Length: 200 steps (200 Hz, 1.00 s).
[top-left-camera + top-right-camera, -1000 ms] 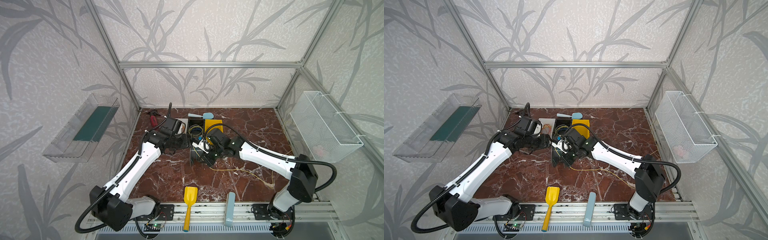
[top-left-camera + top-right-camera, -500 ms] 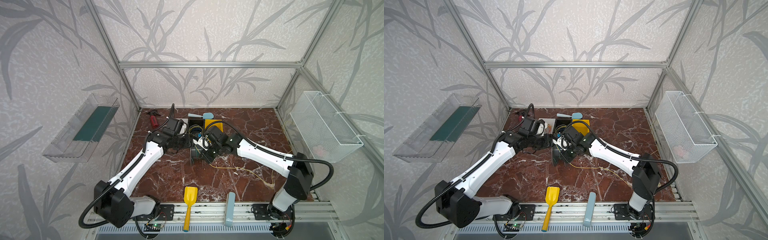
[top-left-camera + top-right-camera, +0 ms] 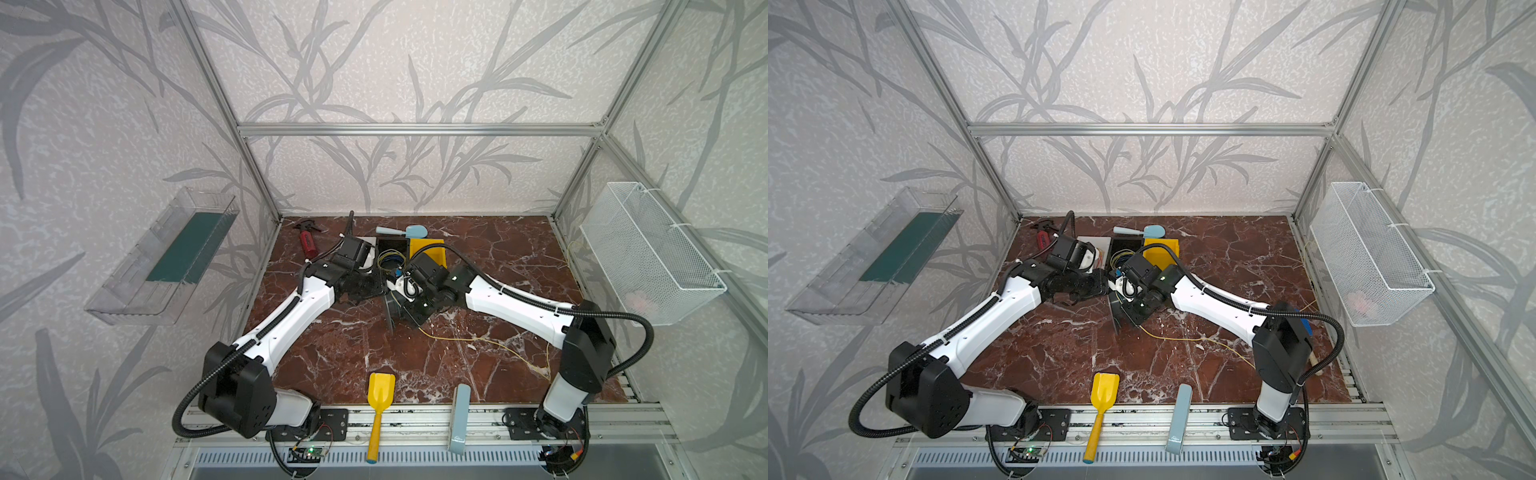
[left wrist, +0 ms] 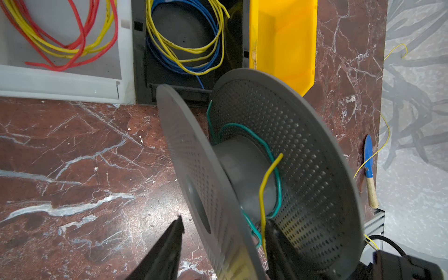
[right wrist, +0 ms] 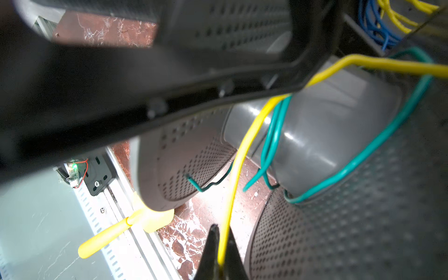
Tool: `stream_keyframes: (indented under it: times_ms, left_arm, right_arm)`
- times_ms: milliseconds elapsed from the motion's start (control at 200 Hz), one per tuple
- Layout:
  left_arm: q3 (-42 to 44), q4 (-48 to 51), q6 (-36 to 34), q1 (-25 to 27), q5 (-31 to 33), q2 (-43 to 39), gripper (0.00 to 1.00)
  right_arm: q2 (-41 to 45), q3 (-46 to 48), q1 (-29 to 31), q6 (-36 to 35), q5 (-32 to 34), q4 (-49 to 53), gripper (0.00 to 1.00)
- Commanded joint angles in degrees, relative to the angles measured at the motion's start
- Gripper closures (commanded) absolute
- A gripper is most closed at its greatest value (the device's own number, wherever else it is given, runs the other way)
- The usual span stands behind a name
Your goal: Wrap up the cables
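- My right end effector (image 5: 221,242) is clamped on the thin pale-yellow wire (image 5: 244,145), which is pinched between its tips.
- From there the wire climbs past the hub of the grey perforated plastic spool (image 4: 303,157), between its two flanges and beside a loose green wire (image 4: 279,191).
- In both top views the rest trails across the red-brown marble counter (image 3: 353,353) towards the right arm's base.
- My left end effector (image 4: 224,220) has its jaws spread astride the spool's near flange. I can't quite tell whether either finger touches it.
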State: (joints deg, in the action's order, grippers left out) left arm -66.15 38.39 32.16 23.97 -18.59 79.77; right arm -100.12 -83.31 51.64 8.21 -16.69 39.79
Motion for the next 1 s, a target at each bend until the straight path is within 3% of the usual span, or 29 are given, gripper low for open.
stream_keyframes:
  times_ms: [0,255,460,705,820,995]
  left_arm:
    - [2.07,-6.49,1.31,0.28,-3.95,-1.15,0.41]
    - [8.55,-12.62,5.08,-2.20,-9.92,-7.17,0.35]
    - [10.47,-12.25,5.70,-2.20,-10.36,-10.48,0.33]
    - [9.63,-12.09,6.42,-1.58,-8.86,-8.90,0.34]
    - [9.05,-10.69,5.49,-0.65,-6.90,-7.37,0.37]
    - [9.08,-9.39,5.10,-0.09,-5.47,-5.25,0.51]
  right_arm:
    - [0.09,-1.45,1.17,-0.37,-1.89,-1.74,1.00]
    - [-0.83,-2.76,1.17,0.99,-2.56,-2.75,1.00]
    - [-1.27,-4.17,1.17,3.29,-4.31,-3.86,1.00]
    - [-2.52,-5.46,1.46,3.67,-3.11,-2.67,1.00]
    - [-2.72,-5.98,1.47,3.55,-2.25,-2.24,1.00]
    - [-2.89,-7.06,1.46,4.32,-2.44,-3.14,1.00]
